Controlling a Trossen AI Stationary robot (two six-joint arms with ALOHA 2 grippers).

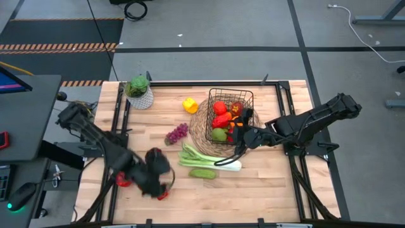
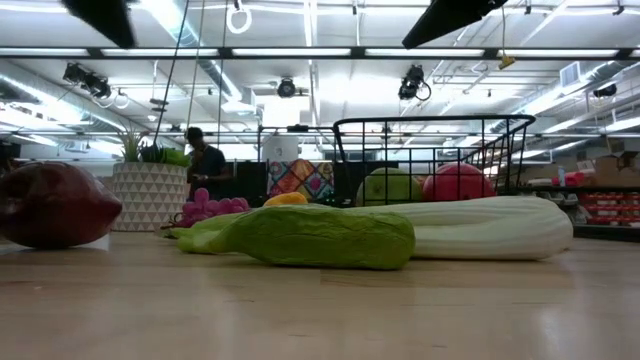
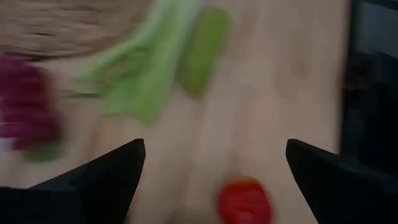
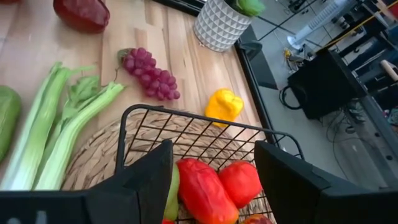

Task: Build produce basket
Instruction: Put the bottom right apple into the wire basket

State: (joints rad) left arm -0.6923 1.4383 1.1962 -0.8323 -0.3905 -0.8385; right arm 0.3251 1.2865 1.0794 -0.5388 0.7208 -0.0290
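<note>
Your basket point(image 1: 231, 114) stands on the woven mat point(image 1: 201, 126) at mid-table, holding red and green produce point(image 1: 219, 120). Your right gripper point(image 4: 211, 180) hovers over its near rim, fingers spread, nothing between them. Your left gripper point(image 3: 214, 180) hangs spread above a small red item point(image 3: 244, 200) — the leek point(image 1: 205, 156), cucumber point(image 1: 202, 173) and grapes point(image 1: 177, 133) lie outside the basket.

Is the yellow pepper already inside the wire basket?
No, the yellow pepper lies on the bare table to the left of the basket, between it and the potted plant.
</note>
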